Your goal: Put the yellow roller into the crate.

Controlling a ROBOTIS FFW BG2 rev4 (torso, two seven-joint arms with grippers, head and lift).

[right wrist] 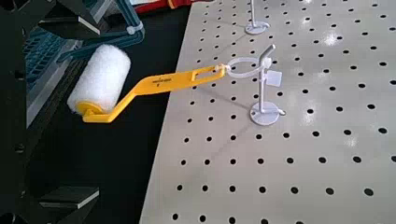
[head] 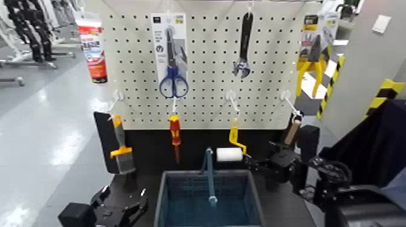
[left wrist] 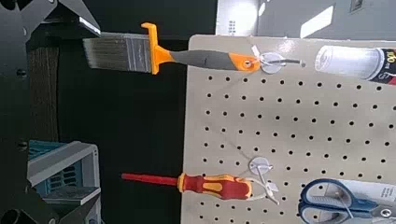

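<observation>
— See the small yellow-handled roller (head: pixel 229 155) with the white fluffy sleeve?
— Yes. Hangs from a white hook (head: pixel 231 96) on the cream pegboard (head: pixel 208 66), at one o'clock from the blue-grey slotted plastic crate (head: pixel 258 196).
— And the black right pincer (right wrist: pixel 93 107)?
— Spread wide near the sleeve, at about four o'clock from it, gripping nothing.
— Black left pincer (head: pixel 125 196)?
— Wide too, at nine o'clock from the crate.

Black jointed arms (head: pixel 339 192) — blocky, with dark cables looped outside.
</observation>
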